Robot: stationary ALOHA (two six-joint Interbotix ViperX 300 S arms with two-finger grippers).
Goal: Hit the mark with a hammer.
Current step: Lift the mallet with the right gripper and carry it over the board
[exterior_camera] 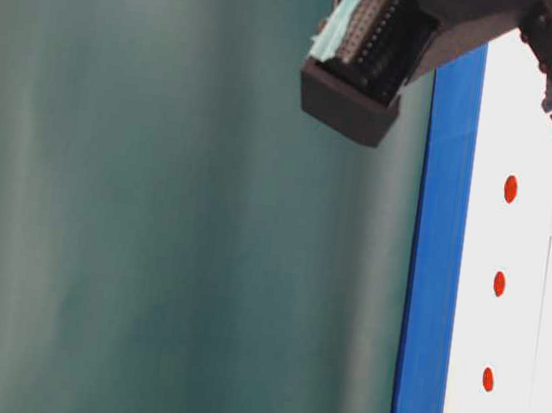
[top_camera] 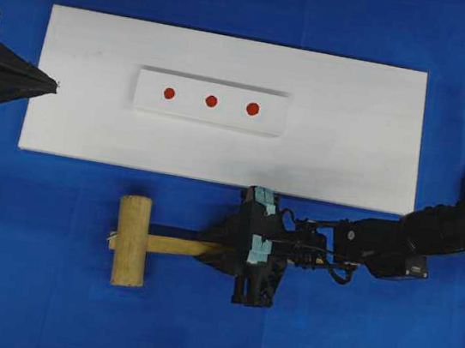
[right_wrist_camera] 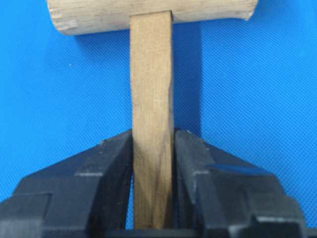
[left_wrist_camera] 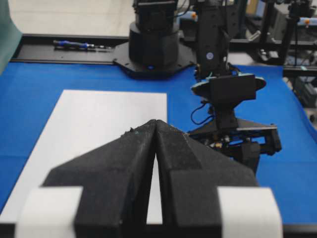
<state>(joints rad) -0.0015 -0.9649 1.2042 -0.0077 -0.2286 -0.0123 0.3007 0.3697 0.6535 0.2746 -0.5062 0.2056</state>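
The hammer (top_camera: pixel 130 240), a light wooden mallet, lies on the blue cloth in front of the white board, head to the left and handle pointing right. My right gripper (top_camera: pixel 215 250) is shut on the handle (right_wrist_camera: pixel 152 99), with both black fingers (right_wrist_camera: pixel 111 158) pressed against its sides; the head (right_wrist_camera: pixel 148 12) is just ahead. Three red marks (top_camera: pixel 211 100) sit in a row on a raised white strip (top_camera: pixel 271 114) on the board; they also show in the table-level view (exterior_camera: pixel 498 283). My left gripper (left_wrist_camera: pixel 155 122) is shut and empty at the board's left edge (top_camera: pixel 50 83).
The large white board (top_camera: pixel 349 147) lies across the middle of the blue table cloth (top_camera: pixel 26 284). The right arm (top_camera: pixel 396 240) reaches in from the right, close to the board's front edge. The right arm's base (left_wrist_camera: pixel 151 44) stands opposite my left gripper.
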